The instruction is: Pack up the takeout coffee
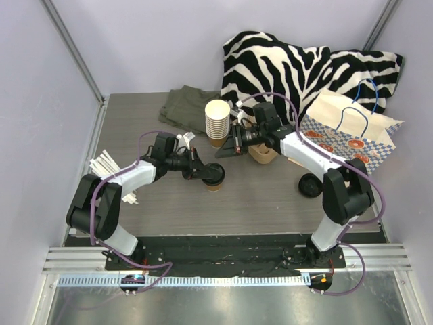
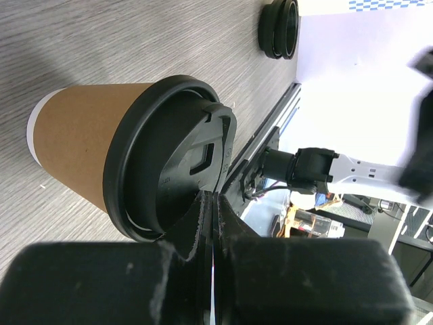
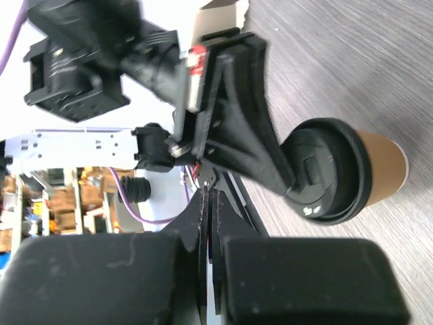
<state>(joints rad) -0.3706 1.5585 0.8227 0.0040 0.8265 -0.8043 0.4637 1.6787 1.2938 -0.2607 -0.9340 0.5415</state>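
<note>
Your left pincer (image 1: 202, 168): fingers pressed together, holding nothing, tips at rim of lid (image 2: 169, 159), seemingly touching. Lidded coffee cup (image 1: 215, 177) stands upright on table (image 1: 270, 203), long axis vertical, straight off those tips toward right arm's side. Left arm nearer. Your right pincer (image 1: 229, 147): fully closed too, empty, just beyond cup. Paper bag (image 1: 345, 128) far right, well apart.

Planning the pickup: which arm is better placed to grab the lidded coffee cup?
Left. The left gripper, shut, is right at the lid of the cup, seemingly touching it; the right gripper, also shut, hangs by the cup stack, farther off. Either must open first.
</note>
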